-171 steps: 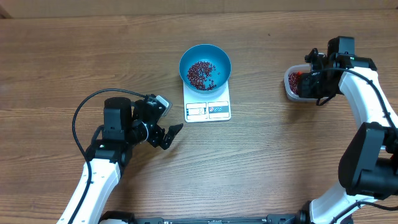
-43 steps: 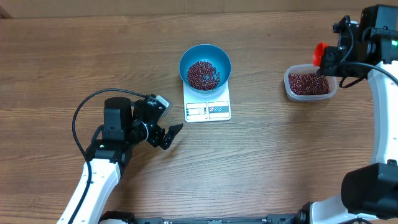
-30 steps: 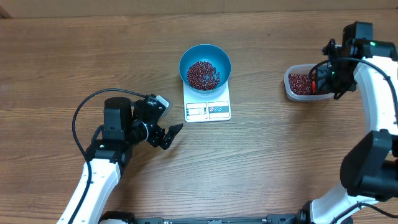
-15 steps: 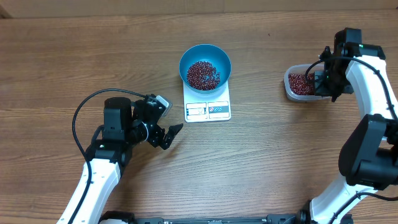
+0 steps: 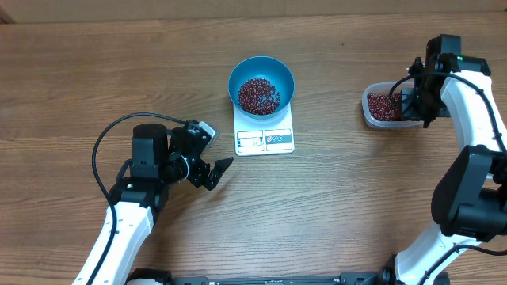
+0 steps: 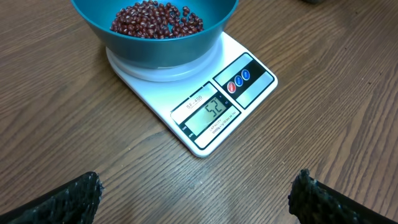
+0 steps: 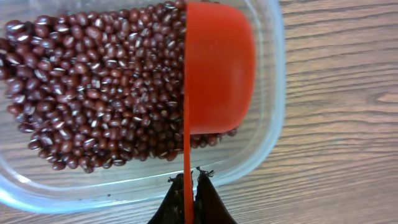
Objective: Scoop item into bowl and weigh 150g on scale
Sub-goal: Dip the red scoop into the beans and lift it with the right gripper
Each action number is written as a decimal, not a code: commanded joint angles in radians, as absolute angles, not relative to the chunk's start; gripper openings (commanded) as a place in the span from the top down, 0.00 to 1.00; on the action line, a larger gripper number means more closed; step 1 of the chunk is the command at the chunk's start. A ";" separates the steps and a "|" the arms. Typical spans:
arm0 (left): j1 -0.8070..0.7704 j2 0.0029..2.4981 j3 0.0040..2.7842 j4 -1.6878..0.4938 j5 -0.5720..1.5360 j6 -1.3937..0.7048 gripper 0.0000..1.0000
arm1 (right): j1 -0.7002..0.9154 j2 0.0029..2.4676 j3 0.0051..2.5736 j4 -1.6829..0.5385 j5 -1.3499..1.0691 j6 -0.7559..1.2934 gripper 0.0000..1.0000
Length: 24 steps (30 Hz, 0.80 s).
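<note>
Red scoop (image 7: 217, 68) in clear tub (image 7: 74, 186)

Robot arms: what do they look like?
Both the left arm and right arm have white shells with chunky black joints. A thin black cable loops beside the left one, and its fingers are black and bumpy.

Left arm (image 5: 127, 214) seen folded low, elbow bent, left gripper (image 5: 215, 172) held spread wide, right arm (image 5: 475, 119) stretched far forward, wrist tipped down, right gripper (image 7: 188, 186) clamped tight on the thin handle of the red scoop (image 7: 217, 68).
</note>
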<state>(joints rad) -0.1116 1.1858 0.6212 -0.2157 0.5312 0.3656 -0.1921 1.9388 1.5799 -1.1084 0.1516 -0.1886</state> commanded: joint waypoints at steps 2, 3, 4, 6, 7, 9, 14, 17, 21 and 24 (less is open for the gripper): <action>-0.120 1.189 0.624 -0.213 0.539 0.355 0.00 | -0.197 1.944 1.572 -1.097 0.213 -0.192 0.96; -0.120 1.189 0.624 -0.213 0.539 0.355 0.00 | -0.197 1.944 1.572 -1.097 0.213 -0.192 0.96; -0.120 1.189 0.624 -0.213 0.539 0.355 0.00 | -0.197 1.945 1.571 -1.097 0.212 -0.192 0.96; -0.120 1.189 0.624 -0.213 0.539 0.355 0.00 | -0.198 1.946 1.571 -1.096 0.208 -0.192 0.96; -0.120 1.189 0.624 -0.213 0.539 0.355 0.00 | -0.197 1.948 1.571 -1.096 0.208 -0.192 0.96; -0.120 1.189 0.624 -0.213 0.539 0.355 0.00 | -0.197 1.958 1.571 -1.099 0.202 -0.192 0.96; -0.120 1.189 0.624 -0.213 0.539 0.355 0.00 | -0.197 1.990 1.571 -1.117 0.178 -0.191 0.96; -0.120 1.189 0.624 -0.213 0.539 0.355 0.00 | -0.197 2.006 1.571 -1.122 0.153 -0.192 0.96; -0.120 1.189 0.624 -0.213 0.539 0.355 0.00 | -0.197 2.011 1.571 -1.128 0.083 -0.192 0.96; -0.120 1.189 0.624 -0.213 0.539 0.355 0.01 | -0.197 2.011 1.571 -1.132 0.043 -0.192 0.96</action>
<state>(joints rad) -0.1116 1.1858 0.6212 -0.2157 0.5308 0.3656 -0.1921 1.9709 1.5799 -1.1202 0.1043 -0.1913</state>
